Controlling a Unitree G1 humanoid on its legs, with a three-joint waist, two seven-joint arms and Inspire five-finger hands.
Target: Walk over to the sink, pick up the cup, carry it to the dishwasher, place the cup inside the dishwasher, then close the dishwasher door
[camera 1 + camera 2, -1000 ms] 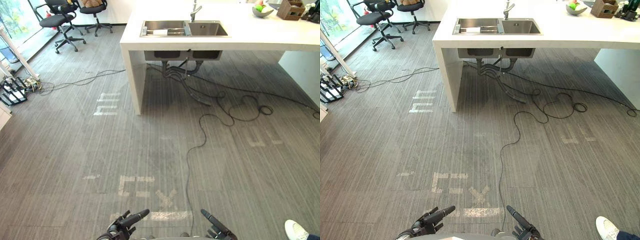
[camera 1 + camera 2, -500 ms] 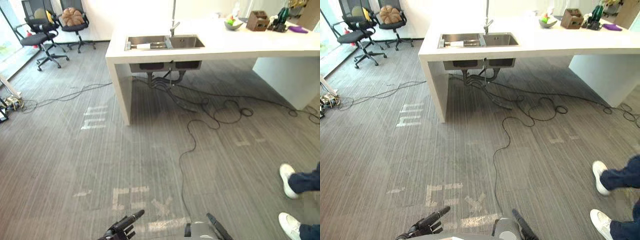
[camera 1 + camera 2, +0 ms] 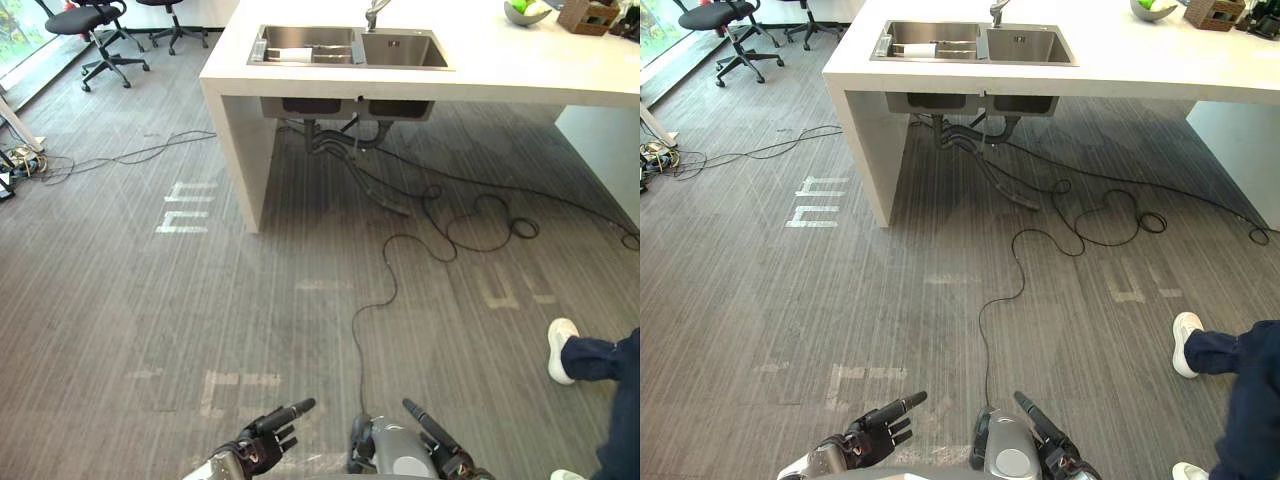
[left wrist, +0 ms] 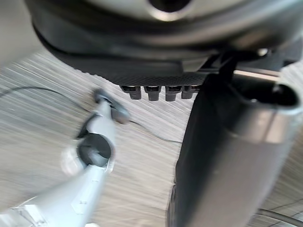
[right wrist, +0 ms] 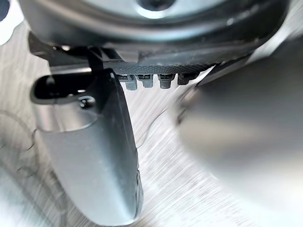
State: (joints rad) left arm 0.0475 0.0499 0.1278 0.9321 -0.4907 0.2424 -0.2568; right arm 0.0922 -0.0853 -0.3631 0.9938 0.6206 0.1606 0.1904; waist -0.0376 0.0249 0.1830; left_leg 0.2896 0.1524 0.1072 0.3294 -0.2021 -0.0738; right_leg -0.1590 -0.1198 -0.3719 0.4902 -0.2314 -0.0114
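Observation:
The steel double sink is set in a white counter ahead of me, with a tap behind it. A pale flat thing lies in the left basin; I cannot make out a cup. My left hand hangs low over the floor, fingers relaxed and empty, its thumb large in the left wrist view. My right hand is beside it, also relaxed and empty, its thumb close in the right wrist view.
Black cables snake over the grey floor between me and the counter. A person's leg and white shoe stand at the right. Office chairs are at the far left. A bowl of fruit sits on the counter.
The whole view has shifted as I walk: the counter and sink are nearer and higher in the picture. The person's leg stays at the right. Both hands remain low and empty.

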